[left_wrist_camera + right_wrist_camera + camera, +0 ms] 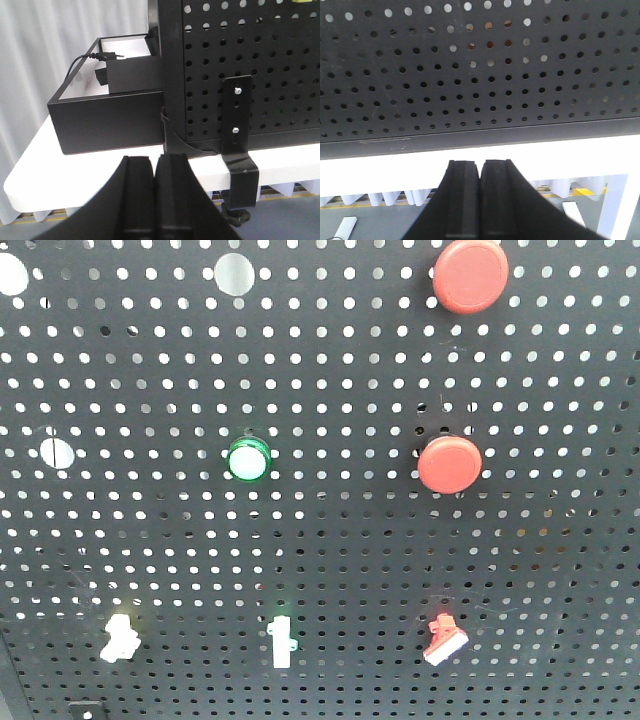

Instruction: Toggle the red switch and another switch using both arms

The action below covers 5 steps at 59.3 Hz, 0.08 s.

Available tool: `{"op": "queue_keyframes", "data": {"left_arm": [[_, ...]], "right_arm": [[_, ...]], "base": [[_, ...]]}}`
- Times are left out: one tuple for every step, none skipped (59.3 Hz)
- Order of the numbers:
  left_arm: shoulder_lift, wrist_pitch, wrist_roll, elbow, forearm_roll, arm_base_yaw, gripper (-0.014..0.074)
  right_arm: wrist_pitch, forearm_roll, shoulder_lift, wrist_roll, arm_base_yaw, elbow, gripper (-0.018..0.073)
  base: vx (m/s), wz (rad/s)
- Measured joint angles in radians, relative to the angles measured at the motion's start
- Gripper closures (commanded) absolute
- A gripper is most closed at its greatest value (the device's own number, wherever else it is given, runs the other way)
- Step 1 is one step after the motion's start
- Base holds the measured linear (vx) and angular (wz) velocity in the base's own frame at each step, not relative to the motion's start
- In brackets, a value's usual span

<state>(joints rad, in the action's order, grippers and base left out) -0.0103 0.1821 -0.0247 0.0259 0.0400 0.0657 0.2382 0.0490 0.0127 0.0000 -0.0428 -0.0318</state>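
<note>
Both end effectors pinched closed, empty — left end effector (156, 200), right end effector (480, 200) below the black perforated pegboard (330, 570) — risk: hitting big round red push buttons (449, 463), missing the small red toggle switch (443, 639).

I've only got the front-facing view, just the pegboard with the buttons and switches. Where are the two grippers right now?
Observer: Neither is near the switches. The left gripper, in its wrist view, sits low by the pegboard's bottom corner, facing a black clamp bracket.
Operator: Is it open?
Observer: No, its jaws are shut, holding nothing.
Operator: And the right one?
Observer: The right gripper is also shut and empty, pointing at the board's lower edge above the white tabletop.
Operator: Anything beside the board I can't see?
Observer: Yes, a black open-topped box with a cable in it stands on the table next to the board.
</note>
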Motion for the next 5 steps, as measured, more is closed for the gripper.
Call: {"op": "queue_keyframes", "data": {"left_arm": [[0.0, 0.0, 0.0, 0.0, 0.0, 0.0, 0.0594], [0.0, 0.0, 0.0, 0.0, 0.0, 0.0, 0.0594], [0.0, 0.0, 0.0, 0.0, 0.0, 0.0, 0.0594], [0.0, 0.0, 0.0, 0.0, 0.0, 0.0, 0.0594], [0.0, 0.0, 0.0, 0.0, 0.0, 0.0, 0.0594]], "right_arm": [[0.0, 0.0, 0.0, 0.0, 0.0, 0.0, 0.0566], [0.0, 0.0, 0.0, 0.0, 0.0, 0.0, 0.0566], [0.0, 0.0, 0.0, 0.0, 0.0, 0.0, 0.0566], [0.0, 0.0, 0.0, 0.0, 0.0, 0.0, 0.0566], [0.0, 0.0, 0.0, 0.0, 0.0, 0.0, 0.0566]], "base": [[0.0, 0.0], [0.0, 0.0], [0.0, 0.0], [0.0, 0.0], [0.0, 0.0]]}}
